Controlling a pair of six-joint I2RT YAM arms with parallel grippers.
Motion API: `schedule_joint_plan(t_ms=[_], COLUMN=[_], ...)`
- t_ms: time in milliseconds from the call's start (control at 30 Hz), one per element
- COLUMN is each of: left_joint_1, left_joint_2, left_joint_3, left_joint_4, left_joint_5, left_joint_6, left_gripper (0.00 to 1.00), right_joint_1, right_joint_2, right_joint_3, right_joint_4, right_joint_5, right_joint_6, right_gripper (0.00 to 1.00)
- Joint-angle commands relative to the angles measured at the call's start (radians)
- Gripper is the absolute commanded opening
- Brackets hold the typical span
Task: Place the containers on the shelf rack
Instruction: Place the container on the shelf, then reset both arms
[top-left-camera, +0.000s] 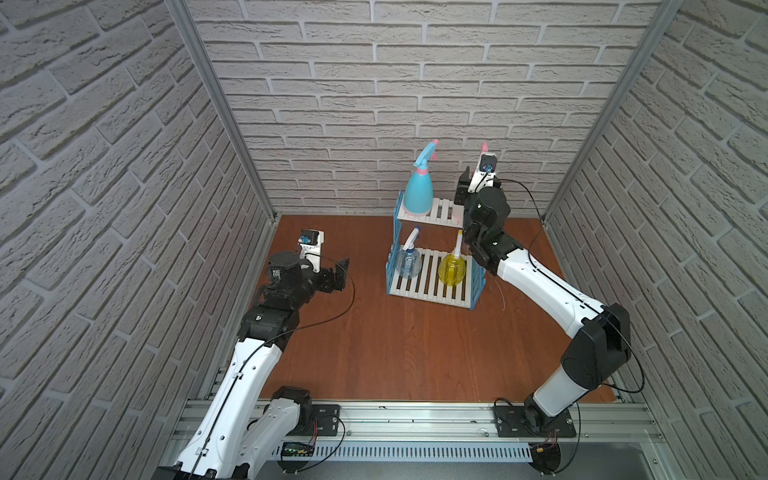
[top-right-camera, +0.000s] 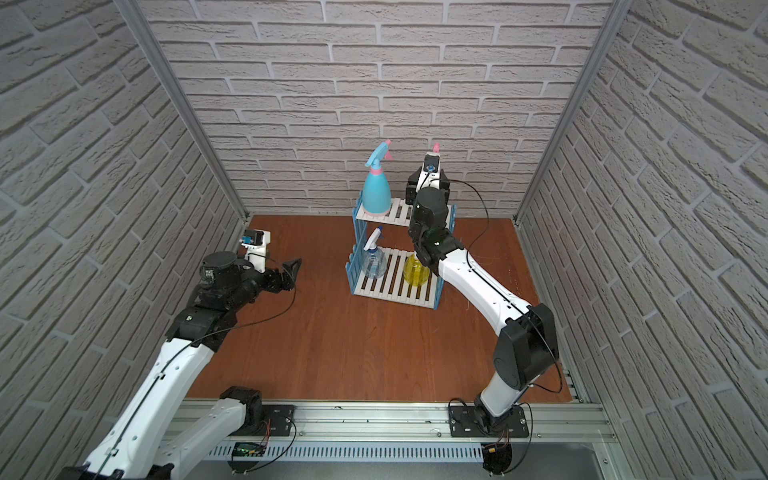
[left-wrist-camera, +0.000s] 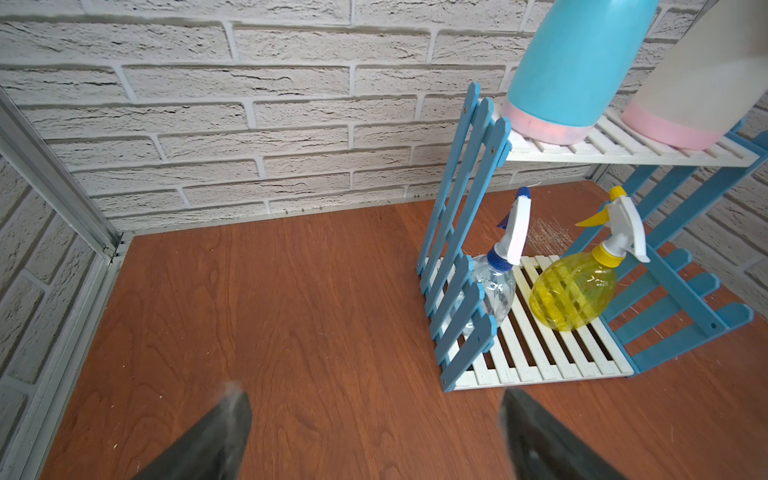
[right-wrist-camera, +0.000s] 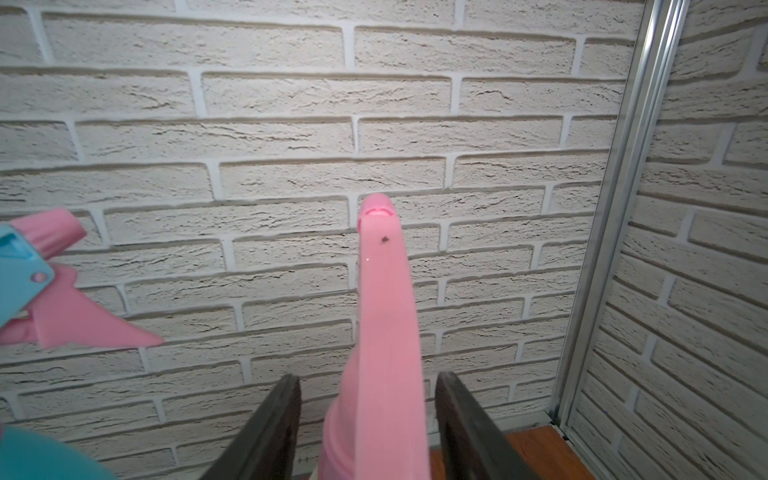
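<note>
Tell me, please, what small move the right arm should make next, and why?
Probably draw the right end effector straight back from the cream spray bottle. Its jaws stand apart, with a gap on each side of the pink neck, and the bottle's base rests on the rack's top shelf beside the light-blue spray bottle, so it seems released.
</note>
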Motion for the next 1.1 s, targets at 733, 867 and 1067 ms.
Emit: schedule_joint_plan(t_ms=[733,867,1067], left_joint_1=[0.007,0.007,0.007], left_joint_2=[-0.014,-0.02,-0.036], left_joint_3=[0.002,-0.006,-0.02], left_joint_4=[0.019,0.027,0.054], left_joint_5=[0.007,-0.003,-0.018], left_joint_6=[0.001,-0.005,-0.044], left_gripper=[0.98,0.98,0.98], right_joint_1=[-0.007,-0.008,-0.012], right_joint_2=[-0.292,-0.389,-0.533], right_joint_3=[-0.128,-0.174,-0.257], right_joint_4=[-0.19,-0.27,-0.417], right_joint_5=[-0.143,-0.184,-0.234], right_joint_6=[0.076,0.082,0.082], right_gripper=[0.99,1.0,1.0])
